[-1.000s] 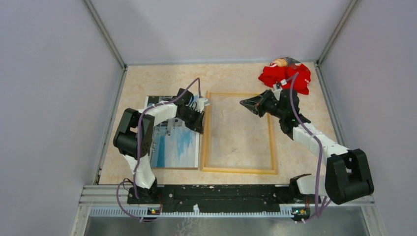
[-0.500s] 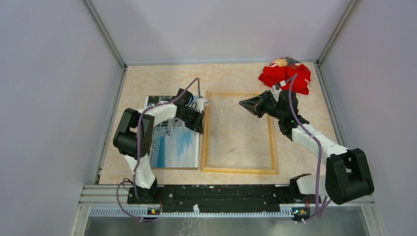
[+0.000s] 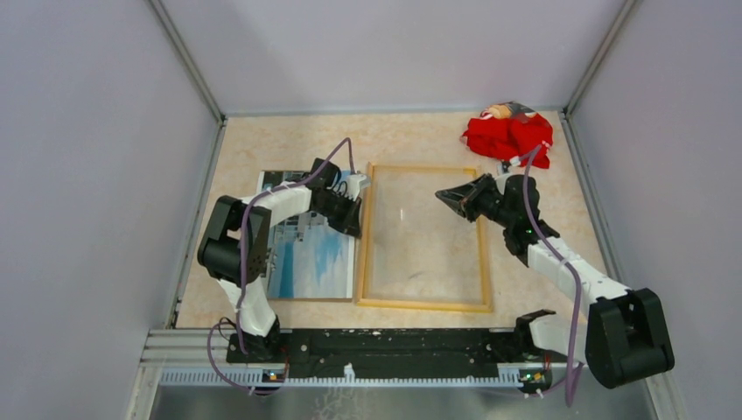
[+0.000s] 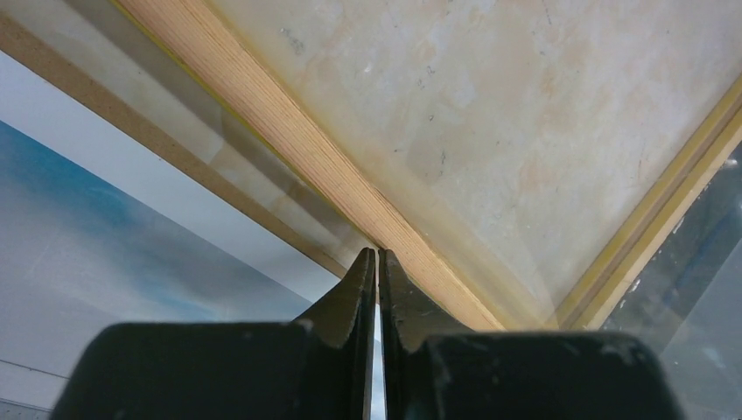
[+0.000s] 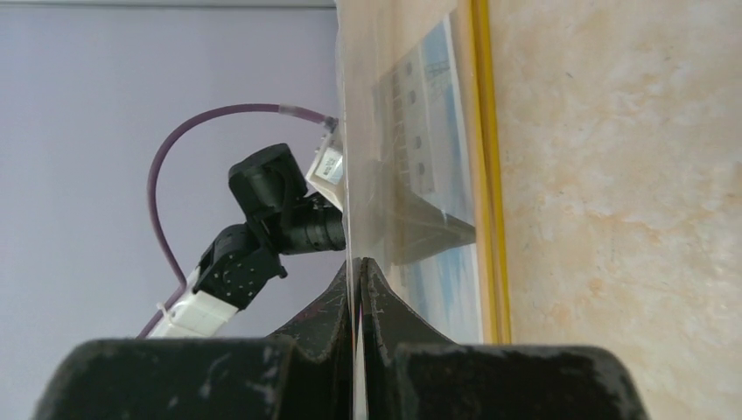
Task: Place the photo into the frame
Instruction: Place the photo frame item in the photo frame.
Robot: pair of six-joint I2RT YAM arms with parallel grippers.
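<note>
Photo [image 3: 313, 259] of blue sky lies left of centre beside the pale-wood frame [image 3: 424, 304]. Right fingers [image 5: 337, 302] pinch a clear sheet [image 5: 385, 131]; left fingers [image 4: 356, 290] nearly closed, grip unclear.

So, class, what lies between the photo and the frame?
The brown backing board's edge runs between photo and frame, with the left gripper's shut tips over it, clearest in the left wrist view.
</note>
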